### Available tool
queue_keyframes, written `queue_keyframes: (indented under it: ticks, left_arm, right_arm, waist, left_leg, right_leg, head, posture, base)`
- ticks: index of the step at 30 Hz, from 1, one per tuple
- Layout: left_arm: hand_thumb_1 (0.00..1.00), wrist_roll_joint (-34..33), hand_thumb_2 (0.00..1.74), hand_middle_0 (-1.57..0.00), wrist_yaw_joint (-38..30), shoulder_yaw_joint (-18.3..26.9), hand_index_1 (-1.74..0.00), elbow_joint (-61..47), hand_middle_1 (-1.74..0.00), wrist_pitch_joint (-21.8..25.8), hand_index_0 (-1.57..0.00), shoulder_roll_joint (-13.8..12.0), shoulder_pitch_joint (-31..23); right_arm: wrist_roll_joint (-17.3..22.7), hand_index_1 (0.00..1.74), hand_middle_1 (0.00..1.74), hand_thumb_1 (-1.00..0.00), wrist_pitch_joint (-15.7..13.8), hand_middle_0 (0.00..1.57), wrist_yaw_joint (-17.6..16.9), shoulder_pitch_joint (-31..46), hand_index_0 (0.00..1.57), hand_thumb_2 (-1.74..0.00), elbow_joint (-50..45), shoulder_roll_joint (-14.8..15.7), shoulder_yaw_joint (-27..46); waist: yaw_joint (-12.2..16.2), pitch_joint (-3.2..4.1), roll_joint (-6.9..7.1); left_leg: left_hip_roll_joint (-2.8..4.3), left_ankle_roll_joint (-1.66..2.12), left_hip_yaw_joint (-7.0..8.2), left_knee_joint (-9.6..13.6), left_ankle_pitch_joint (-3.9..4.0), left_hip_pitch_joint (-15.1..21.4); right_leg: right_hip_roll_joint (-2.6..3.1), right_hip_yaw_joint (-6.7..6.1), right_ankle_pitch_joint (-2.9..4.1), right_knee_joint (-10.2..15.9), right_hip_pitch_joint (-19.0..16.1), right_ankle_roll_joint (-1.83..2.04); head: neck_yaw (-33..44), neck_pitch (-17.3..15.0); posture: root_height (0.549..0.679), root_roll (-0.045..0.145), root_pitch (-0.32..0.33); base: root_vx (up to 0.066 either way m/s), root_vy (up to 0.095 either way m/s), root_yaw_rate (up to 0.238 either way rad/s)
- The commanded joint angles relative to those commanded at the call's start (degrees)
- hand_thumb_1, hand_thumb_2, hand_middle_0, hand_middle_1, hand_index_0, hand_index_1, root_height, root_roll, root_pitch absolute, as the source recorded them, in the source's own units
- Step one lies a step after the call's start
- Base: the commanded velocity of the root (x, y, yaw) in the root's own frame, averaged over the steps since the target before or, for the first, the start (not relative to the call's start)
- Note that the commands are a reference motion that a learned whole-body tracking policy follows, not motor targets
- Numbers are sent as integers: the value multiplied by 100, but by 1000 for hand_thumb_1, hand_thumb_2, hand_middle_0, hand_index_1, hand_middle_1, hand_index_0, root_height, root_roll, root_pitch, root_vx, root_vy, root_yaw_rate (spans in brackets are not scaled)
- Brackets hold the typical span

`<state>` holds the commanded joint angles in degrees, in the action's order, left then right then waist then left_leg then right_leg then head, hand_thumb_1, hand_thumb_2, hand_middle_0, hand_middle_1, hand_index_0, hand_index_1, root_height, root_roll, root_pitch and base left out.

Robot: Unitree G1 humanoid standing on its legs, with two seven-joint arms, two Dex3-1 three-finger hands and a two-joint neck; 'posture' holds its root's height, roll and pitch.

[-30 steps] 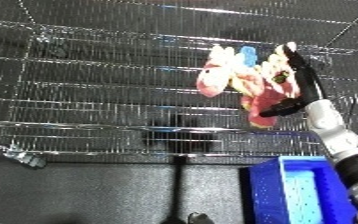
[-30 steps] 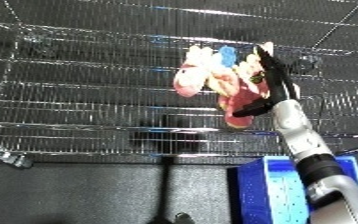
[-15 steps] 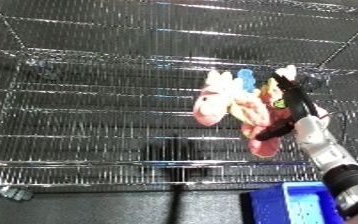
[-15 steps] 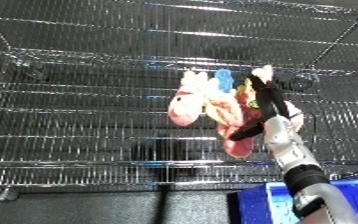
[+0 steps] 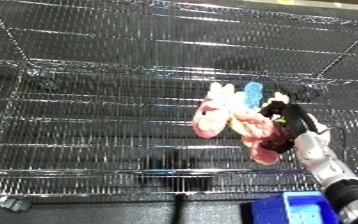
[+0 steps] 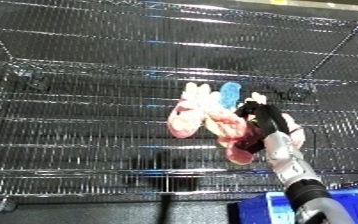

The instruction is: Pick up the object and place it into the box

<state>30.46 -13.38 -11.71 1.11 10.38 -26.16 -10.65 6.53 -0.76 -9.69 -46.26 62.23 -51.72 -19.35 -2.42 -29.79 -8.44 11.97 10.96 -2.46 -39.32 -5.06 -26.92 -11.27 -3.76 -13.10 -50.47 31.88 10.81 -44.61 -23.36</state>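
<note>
A pink and cream plush toy [image 5: 233,125] with a light blue tuft on top lies on the wire shelf [image 5: 95,100], not yet lifted off its surface. My right hand [image 5: 286,127] is curled round the toy's right side, its forearm rising from the lower right corner. The blue bin [image 5: 309,210] shows only as a corner at the bottom right edge, below the toy and the hand. My left hand appears in neither view.
The wire shelf unit fills the view, with an upper tier [image 5: 202,25] across the top and a front rail [image 5: 113,177] low down. A caster wheel [image 5: 11,202] sits at the bottom left on the dark floor.
The camera has tilted upward, so the shelf and toy sit lower and the bin has slid nearly out of view. The hand has closed its fingers round the toy.
</note>
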Motion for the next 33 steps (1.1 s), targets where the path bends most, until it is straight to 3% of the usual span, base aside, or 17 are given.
queue_keyframes:
  ticks: [10,15,20,26,33]
  left_arm:
    - [1000,50,1740,-1570,85,84,-1740,45,-1740,-45,-1570,-2,-50]
    - [1000,-11,1740,-1570,98,157,-1740,112,-1740,-61,-1570,39,3]
    - [1000,-86,1740,-1570,91,228,-1740,190,-1740,-79,-1570,102,62]
    - [1000,-140,1740,-1570,112,317,-1740,207,-1740,-140,-1570,219,46]
    - [1000,-205,1740,-1570,178,426,-1740,217,-1740,-248,-1570,290,48]
  right_arm:
    - [72,1740,1740,-1000,-5,1570,-72,166,1570,-1740,-285,33,94]
    - [157,1740,1740,-1000,-127,1570,-269,669,1570,-1740,-1048,8,495]
    - [213,1740,1740,-1000,-275,1570,-526,1441,1570,-1740,-2164,-5,1198]
    - [356,1740,1740,-1000,-465,1570,-845,2481,1570,-1740,-3369,69,2326]
    - [311,1740,1740,-1000,-576,1570,-1016,3758,1570,-1740,-4423,273,3603]
  waist:
    - [30,0,78]
    - [105,0,139]
    - [234,0,212]
    - [441,0,323]
    - [644,0,458]
  left_leg:
    - [22,-5,6,-3,2,172]
    - [40,-26,25,53,13,369]
    - [38,-58,81,130,10,636]
    - [21,-90,139,100,-40,892]
    - [58,-106,193,30,-107,1144]
  right_leg:
    - [-5,16,-5,2,-215,17]
    - [-32,40,12,79,-450,26]
    - [-53,66,34,227,-765,18]
    - [-40,51,67,342,-1078,-4]
    - [-18,31,112,468,-1415,-29]
  head:
    - [-50,-221]
    - [-45,-294]
    - [-177,-316]
    - [-412,-388]
    - [-436,-509]
  posture:
    - [608,47,-96]
    - [611,46,-121]
    - [615,46,-151]
    - [617,45,-189]
    - [619,42,-233]
  base:
    - [2,1,11]
    - [-2,4,1]
    - [5,14,-29]
    - [3,22,-58]
    - [10,11,-44]
